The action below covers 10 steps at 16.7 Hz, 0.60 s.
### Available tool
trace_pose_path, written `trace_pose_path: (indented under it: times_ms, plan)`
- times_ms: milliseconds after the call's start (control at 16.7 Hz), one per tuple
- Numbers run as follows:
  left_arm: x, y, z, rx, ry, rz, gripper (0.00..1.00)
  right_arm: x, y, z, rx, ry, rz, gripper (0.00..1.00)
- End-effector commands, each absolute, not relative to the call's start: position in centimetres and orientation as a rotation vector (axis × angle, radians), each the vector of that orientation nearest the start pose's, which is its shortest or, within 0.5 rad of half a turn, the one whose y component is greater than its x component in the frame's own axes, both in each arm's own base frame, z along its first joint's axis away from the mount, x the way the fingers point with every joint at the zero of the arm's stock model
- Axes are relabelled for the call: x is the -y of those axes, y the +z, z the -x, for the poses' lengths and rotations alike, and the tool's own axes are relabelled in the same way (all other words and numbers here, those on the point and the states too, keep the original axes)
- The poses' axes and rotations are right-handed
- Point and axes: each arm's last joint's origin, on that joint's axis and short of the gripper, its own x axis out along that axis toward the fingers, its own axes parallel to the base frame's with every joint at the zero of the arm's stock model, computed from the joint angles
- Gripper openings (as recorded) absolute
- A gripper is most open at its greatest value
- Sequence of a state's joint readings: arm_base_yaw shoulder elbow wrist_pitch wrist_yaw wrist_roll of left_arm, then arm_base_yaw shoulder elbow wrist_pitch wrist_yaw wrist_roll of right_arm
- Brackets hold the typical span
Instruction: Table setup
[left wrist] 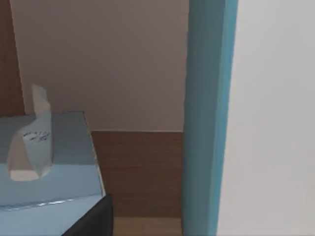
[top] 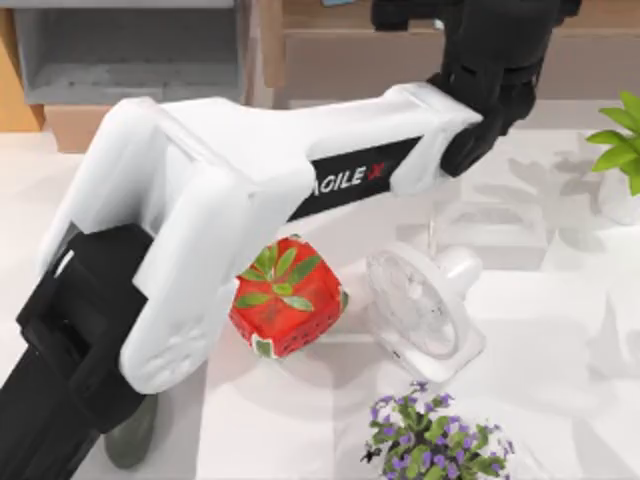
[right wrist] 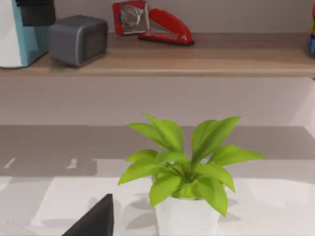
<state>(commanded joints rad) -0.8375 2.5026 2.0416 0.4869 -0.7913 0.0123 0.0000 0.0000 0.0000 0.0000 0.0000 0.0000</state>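
White tabletop (top: 560, 330) with soft shadows, evenly lit. Behind it a grey open cabinet (top: 130, 55) at top-view left and a wooden shelf unit (top: 420, 50) along the back. Right wrist view: wooden shelf board (right wrist: 197, 56) against a pale pinkish wall (right wrist: 162, 101). Left wrist view: plain beige wall (left wrist: 98, 64), brown wood panel (left wrist: 140, 172) below.

arm shell (top: 230, 170) glossy white plastic | shelf (right wrist: 197, 56) matt wood | stapler (right wrist: 162, 22) glossy red

The left arm (top: 230, 190) spans the table, above the strawberry box (top: 285, 300) beside the fan (top: 425, 305).
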Motion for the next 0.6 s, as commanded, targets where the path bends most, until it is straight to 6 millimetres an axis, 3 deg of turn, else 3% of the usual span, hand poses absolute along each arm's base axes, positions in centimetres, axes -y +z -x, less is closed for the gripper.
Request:
trace_pose_path:
  times_ms: [300, 600]
  plan:
    - [40.5, 20.3, -40.9, 0.008, -0.018, 0.010, 1.00, 0.1, 16.0, -10.6, 0.000, 0.000, 0.000, 1.00]
    - [40.6, 20.4, -42.5, 0.011, -0.017, 0.013, 1.00, 0.1, 16.0, -10.6, 0.000, 0.000, 0.000, 1.00]
